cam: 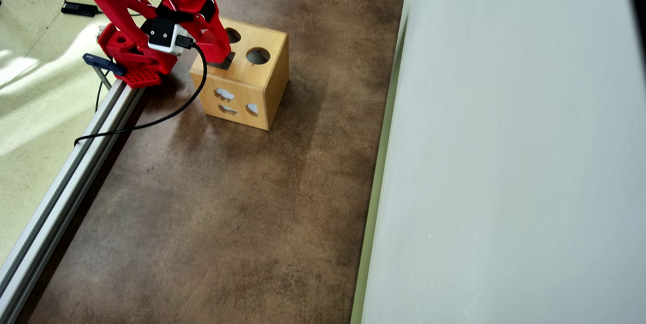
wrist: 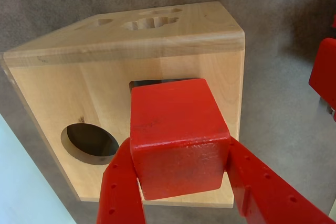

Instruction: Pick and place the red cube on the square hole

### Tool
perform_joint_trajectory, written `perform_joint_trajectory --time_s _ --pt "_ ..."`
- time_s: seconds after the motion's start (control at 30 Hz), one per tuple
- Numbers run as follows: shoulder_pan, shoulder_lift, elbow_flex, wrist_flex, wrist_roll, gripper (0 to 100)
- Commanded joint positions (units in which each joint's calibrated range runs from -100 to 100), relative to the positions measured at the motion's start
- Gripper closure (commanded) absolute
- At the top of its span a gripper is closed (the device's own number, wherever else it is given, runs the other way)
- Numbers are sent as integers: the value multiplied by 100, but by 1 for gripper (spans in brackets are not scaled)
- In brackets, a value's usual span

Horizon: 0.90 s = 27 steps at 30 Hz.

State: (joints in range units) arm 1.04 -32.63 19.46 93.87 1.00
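In the wrist view my gripper [wrist: 178,148] is shut on the red cube [wrist: 178,135], one red finger [wrist: 123,187] on each side of it. The cube hangs close over the light wooden box [wrist: 173,45] and covers most of the square hole [wrist: 152,82]; only a dark strip shows past the cube's far edge. A round cutout [wrist: 90,142] lies to the left on the same face. In the overhead view the gripper [cam: 220,55] reaches over the left part of the box [cam: 262,89] top, with the dark square hole [cam: 225,63] at its tip; the cube is hidden there.
The box stands on a brown mat [cam: 227,203] near the arm's base [cam: 136,69]. Its top has two round cutouts [cam: 258,55], and its side has shaped cutouts [cam: 224,94]. An aluminium rail [cam: 65,182] runs along the left edge. A pale wall [cam: 504,162] lies on the right.
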Motion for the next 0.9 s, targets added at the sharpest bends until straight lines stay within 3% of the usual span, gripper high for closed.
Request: perform_joint_trajectory --time_s 0.0,0.87 --pt "15 14 -14 -86 34 99" --pt "-74 379 -59 -400 20 99"
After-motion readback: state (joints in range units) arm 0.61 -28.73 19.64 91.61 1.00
